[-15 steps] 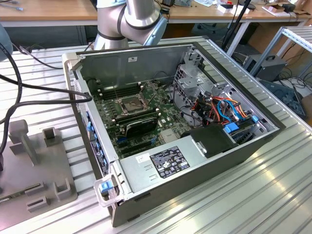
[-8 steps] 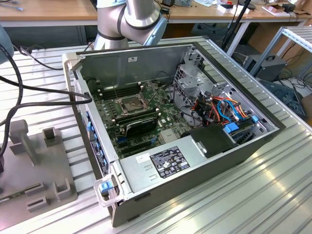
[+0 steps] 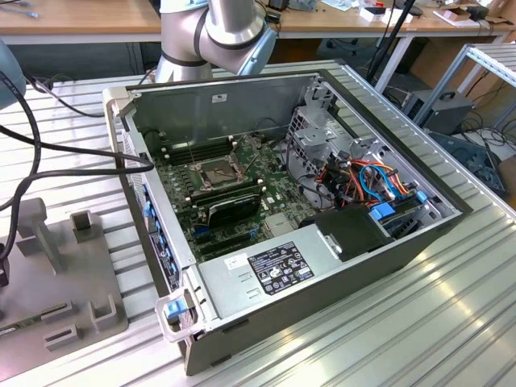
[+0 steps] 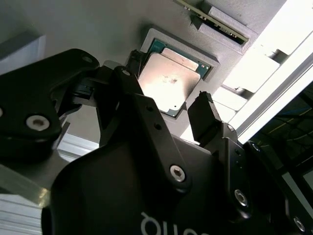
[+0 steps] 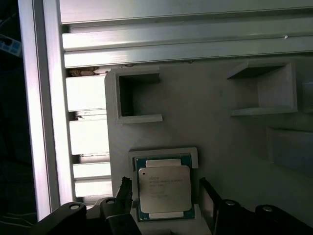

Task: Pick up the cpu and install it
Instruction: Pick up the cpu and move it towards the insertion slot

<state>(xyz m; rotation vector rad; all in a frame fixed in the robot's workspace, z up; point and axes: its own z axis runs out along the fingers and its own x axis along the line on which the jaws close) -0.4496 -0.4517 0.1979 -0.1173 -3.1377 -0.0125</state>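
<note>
A ribbed aluminium tabletop is carrying everything here. On it an open grey metal computer case is lying on its side. As the exterior view shows it, a flat grey plastic fixture tray is sitting at about eight o'clock from the case. Inside the case a green motherboard is lying flat. Its dark square socket with a metal frame is sitting at about eleven o'clock from a black oblong part.

In the first wrist view the black two-fingered tool is hovering over the tray with its fingers spread wide and holding nothing. The fingers are straddling the small square silver-grey cpu, with a gap showing on each side. The cpu is resting flat in a shallow framed pocket of the tray, well apart from the socket.

I judge the pick-up to be the step in hand. It is calling for a squared, gentle squeeze on opposite edges, clear of the pocket frame.
</note>
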